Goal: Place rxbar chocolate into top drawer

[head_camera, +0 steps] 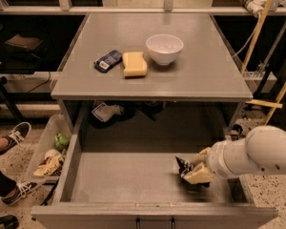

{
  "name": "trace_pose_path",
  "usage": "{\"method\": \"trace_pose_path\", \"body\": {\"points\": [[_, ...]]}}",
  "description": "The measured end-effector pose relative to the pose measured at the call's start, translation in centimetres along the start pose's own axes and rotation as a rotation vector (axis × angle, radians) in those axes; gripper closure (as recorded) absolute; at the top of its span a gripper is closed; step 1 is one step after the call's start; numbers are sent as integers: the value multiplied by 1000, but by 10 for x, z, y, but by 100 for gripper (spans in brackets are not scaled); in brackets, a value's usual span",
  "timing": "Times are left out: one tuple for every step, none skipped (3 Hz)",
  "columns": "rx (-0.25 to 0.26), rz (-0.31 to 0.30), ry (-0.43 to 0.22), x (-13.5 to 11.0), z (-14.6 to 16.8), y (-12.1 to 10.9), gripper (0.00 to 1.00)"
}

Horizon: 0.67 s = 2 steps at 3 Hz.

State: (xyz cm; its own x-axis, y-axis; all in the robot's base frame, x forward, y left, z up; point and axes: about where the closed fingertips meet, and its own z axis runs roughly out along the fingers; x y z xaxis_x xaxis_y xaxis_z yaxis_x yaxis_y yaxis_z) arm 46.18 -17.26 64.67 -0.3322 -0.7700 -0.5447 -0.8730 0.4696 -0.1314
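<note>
The wide grey flat-topped table [200, 70] carries three things near its middle. Below it the deep grey box top drawer [124, 180] stands pulled fully open, its floor bare but for a white packet and dark things at the back left, and its right part. There the thick white robot arm [262, 154] reaches in from the right. A clear plastic bin [44, 137] on the floor to the left of the drawer holds crumpled pale and green scraps. On the tabletop stands a round white bowl [164, 55], with nothing visible in it. Left of it lies a yellow rectangular sponge [134, 63], then a dark blue packet with a white label [107, 60]. The tan-fingered gripper [188, 171] sits low inside the drawer, seemingly clamped on the small black crinkly-wrapped rxbar chocolate [182, 164] just above the floor.
</note>
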Motion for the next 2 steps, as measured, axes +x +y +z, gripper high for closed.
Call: {"method": "trace_pose_path", "body": {"points": [[-16,10,-2,6,10,2,100],[-15,9,-2,6,10,2,81]]}}
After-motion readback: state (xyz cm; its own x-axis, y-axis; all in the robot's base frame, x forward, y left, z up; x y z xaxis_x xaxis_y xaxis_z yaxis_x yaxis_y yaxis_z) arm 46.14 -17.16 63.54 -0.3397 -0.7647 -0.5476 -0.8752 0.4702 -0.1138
